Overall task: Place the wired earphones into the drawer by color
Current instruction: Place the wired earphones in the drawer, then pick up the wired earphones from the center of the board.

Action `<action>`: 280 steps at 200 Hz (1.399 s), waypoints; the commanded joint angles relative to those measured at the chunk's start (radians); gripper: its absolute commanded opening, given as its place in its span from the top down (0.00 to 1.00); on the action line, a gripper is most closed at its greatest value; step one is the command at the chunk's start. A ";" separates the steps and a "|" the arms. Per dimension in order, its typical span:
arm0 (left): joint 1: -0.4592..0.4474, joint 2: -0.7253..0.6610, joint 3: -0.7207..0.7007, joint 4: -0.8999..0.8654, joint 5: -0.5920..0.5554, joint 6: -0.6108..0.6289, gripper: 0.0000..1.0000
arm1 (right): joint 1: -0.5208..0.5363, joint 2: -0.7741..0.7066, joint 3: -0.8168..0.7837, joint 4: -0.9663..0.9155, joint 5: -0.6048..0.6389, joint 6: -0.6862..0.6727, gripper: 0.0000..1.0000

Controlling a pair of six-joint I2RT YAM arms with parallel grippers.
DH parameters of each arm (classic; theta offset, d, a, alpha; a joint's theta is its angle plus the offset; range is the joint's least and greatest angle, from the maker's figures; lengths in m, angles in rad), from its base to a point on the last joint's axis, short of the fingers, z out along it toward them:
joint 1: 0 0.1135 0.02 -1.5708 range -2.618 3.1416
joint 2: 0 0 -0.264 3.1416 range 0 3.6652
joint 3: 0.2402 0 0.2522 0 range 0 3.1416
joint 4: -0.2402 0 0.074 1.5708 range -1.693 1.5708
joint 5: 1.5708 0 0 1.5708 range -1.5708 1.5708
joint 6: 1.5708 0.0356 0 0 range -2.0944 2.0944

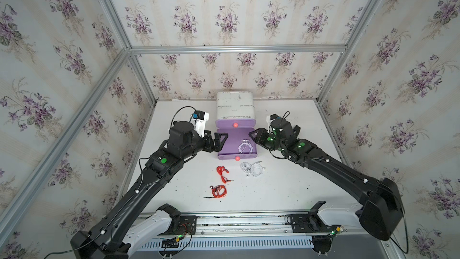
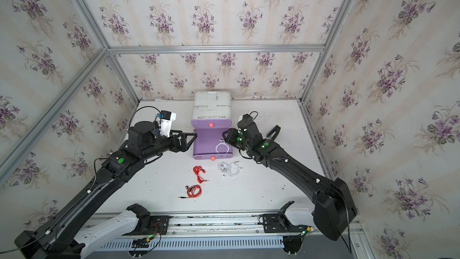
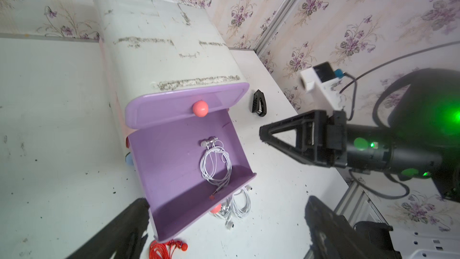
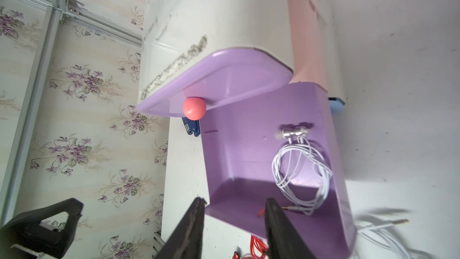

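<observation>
Purple plastic forms the open lower drawer (image 1: 227, 143) of a small white cabinet (image 1: 234, 105), which sits between the two grippers. The right gripper (image 4: 234, 201) hangs at the drawer's edge with its jaws partly apart and nothing between them. A coil of white earphones (image 4: 301, 168) lies on the drawer floor just beyond its fingertips, clear of them. The left gripper (image 3: 225, 200) is spread wide and empty, just beside the drawer's opposite wall. On the table (image 1: 286, 183), behind both grippers toward the arm bases, a second white set (image 1: 252, 168) lies just outside the drawer front near its pink knob (image 1: 237, 158). A red set (image 1: 222, 173) lies beside it, and the other red set (image 1: 219, 191) lies farther back still.
</observation>
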 commanded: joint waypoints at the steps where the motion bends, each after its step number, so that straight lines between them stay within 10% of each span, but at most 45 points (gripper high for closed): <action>1: 0.000 -0.052 -0.048 -0.059 0.063 -0.024 0.00 | -0.029 -0.080 -0.051 -0.289 0.078 -0.040 0.57; 55: -0.003 -0.127 -0.133 -0.072 0.089 -0.073 0.00 | -0.055 -0.046 -0.316 -0.202 -0.107 -0.028 0.43; 159: -0.017 -0.165 -0.191 -0.068 0.099 -0.079 0.00 | 0.022 0.243 -0.154 -0.280 -0.001 -0.119 0.38; 229: -0.296 -0.125 -0.236 -0.158 0.094 0.037 0.00 | 0.021 0.286 -0.142 -0.268 0.017 -0.147 0.40; 280: -0.333 -0.160 -0.299 -0.117 0.051 -0.020 0.00 | 0.022 0.331 -0.134 -0.248 0.031 -0.141 0.49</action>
